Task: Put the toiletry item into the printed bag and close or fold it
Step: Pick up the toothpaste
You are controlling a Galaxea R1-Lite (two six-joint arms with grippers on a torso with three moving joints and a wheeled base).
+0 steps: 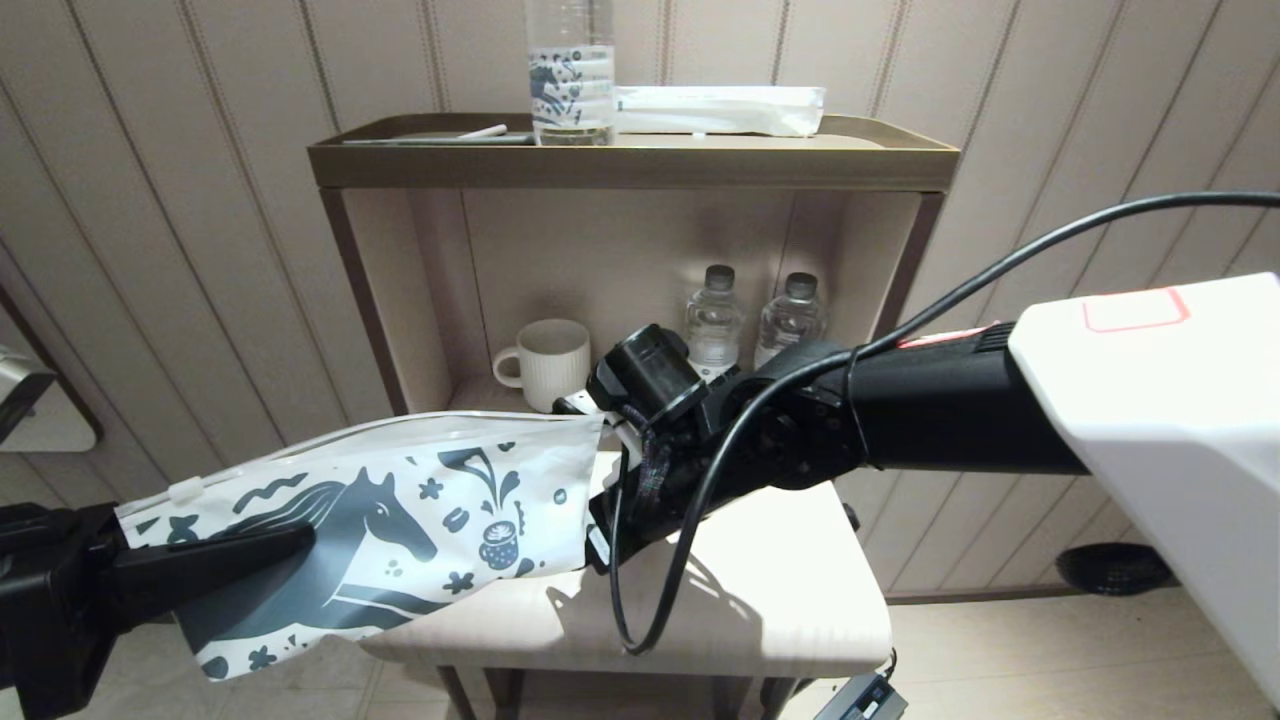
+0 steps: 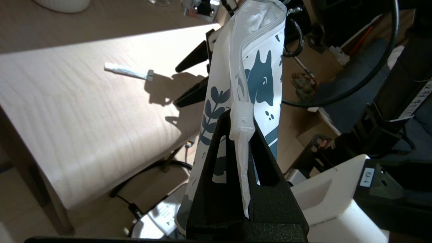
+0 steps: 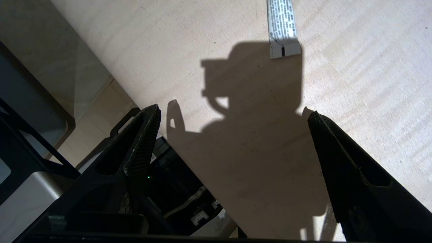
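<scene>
The left gripper, low on the robot's left, is clamping the white translucent plastic zip pouch printed with a dark teal horse and small motifs at its zipper end, beside the small white slider. The pouch is hanging in the air, stretched sideways across the front of the pale wooden table, with its far end reaching the right arm.

The right gripper is hovering over the tabletop with its black fingers spread wide and nothing between them. The slim white wrapped stick is lying flat on the table, apart from the pouch and a little beyond the right fingertips, partly in the arm's shadow; its printed wrapper is probably lettering, too fine to read.

Behind the table, a brown shelf unit is carrying a clear bottle with a horse print and a long white packet on top, and a cream mug inside.
</scene>
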